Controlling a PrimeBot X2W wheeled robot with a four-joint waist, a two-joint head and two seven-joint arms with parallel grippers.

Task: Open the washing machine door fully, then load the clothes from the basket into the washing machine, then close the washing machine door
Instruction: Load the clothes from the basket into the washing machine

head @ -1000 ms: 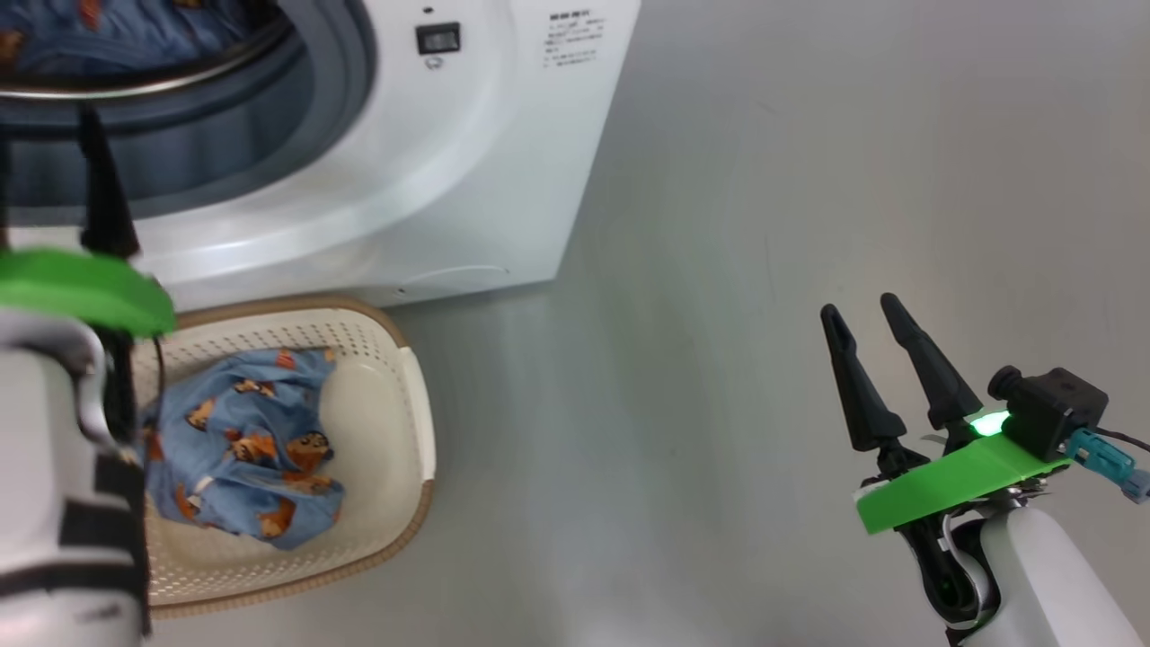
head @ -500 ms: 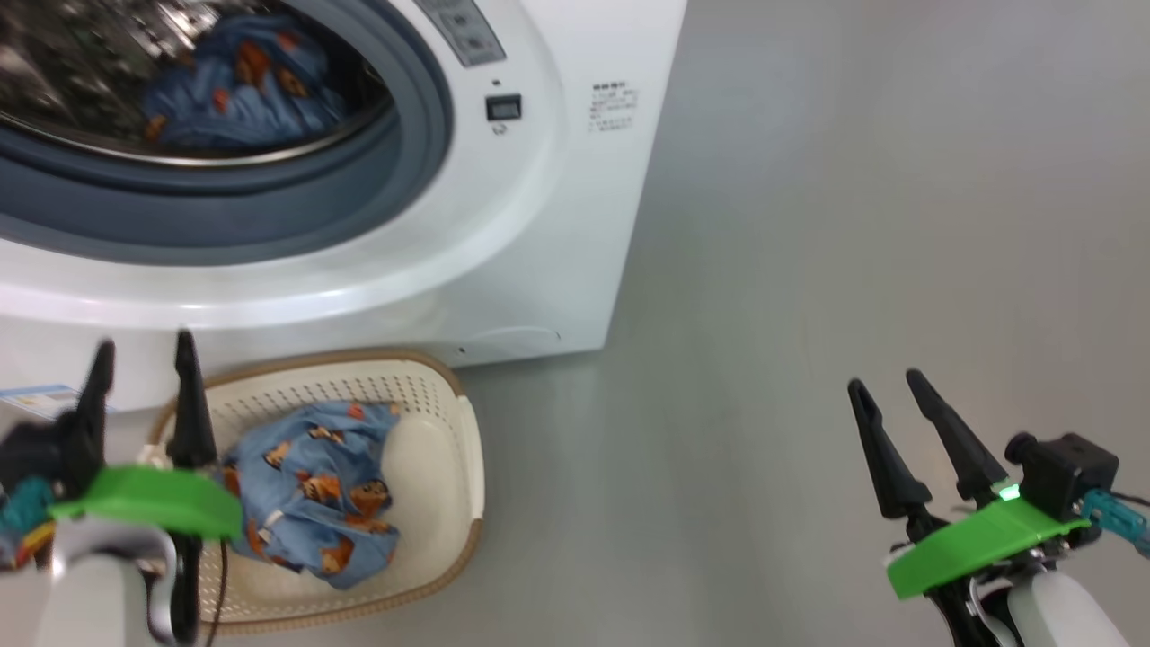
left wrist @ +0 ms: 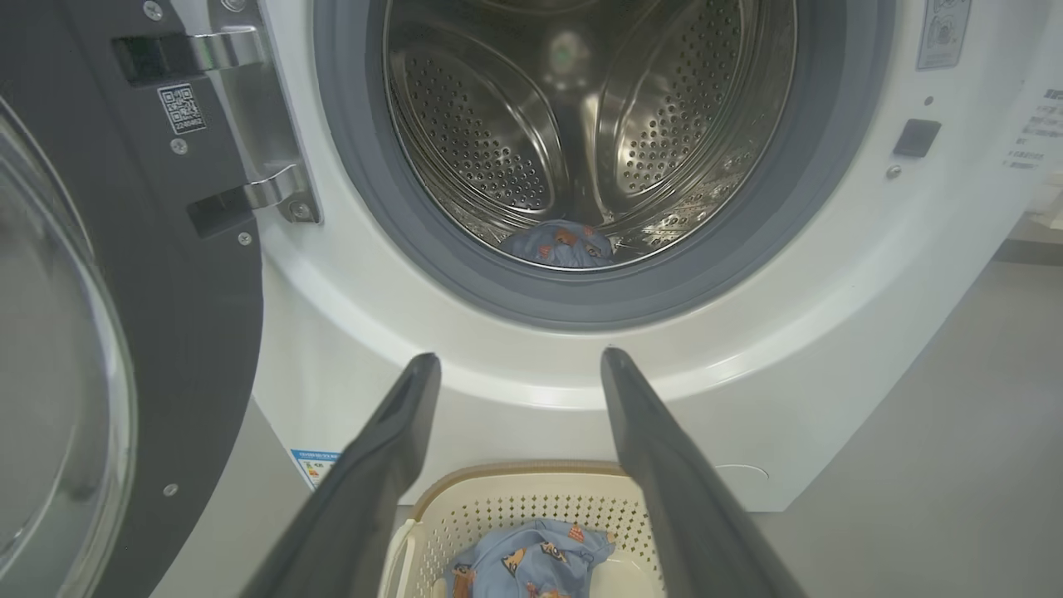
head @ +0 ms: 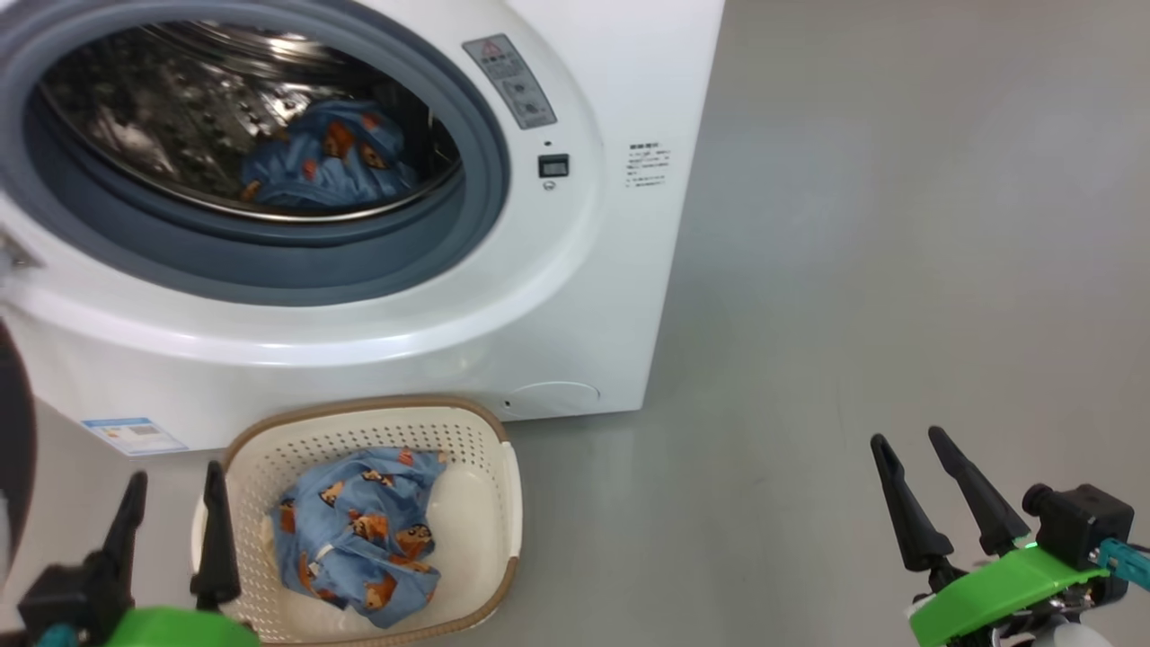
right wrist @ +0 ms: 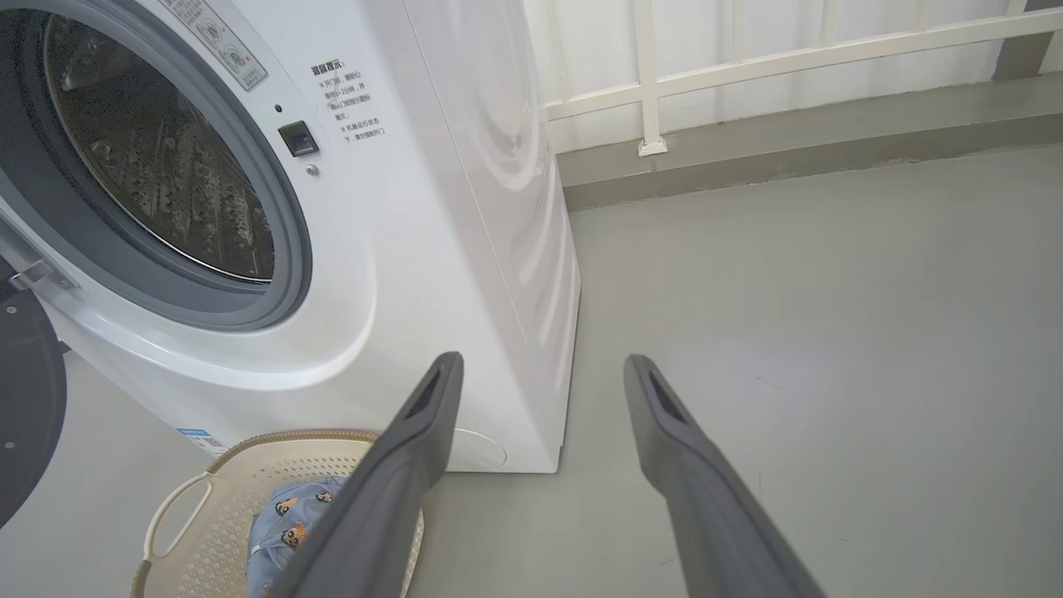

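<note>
White front-loading washing machine [head: 584, 296] open, blue printed clothes [head: 359, 539] in cream perforated basket [head: 508, 485] at six o'clock, left gripper [head: 175, 472] and right gripper [head: 907, 436] fingers spread, empty

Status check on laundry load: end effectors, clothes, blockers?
Left end effector and right end effector open, empty. Door open; one garment in drum, another garment in basket. Nothing in the way.

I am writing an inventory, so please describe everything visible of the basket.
The basket is small, rounded-rectangular, cream plastic with perforated walls, a brown woven-look rim and white side handles. It stands upright on the grey floor, close before the washing machine, and holds a crumpled light-blue garment printed with orange-brown figures.
</note>
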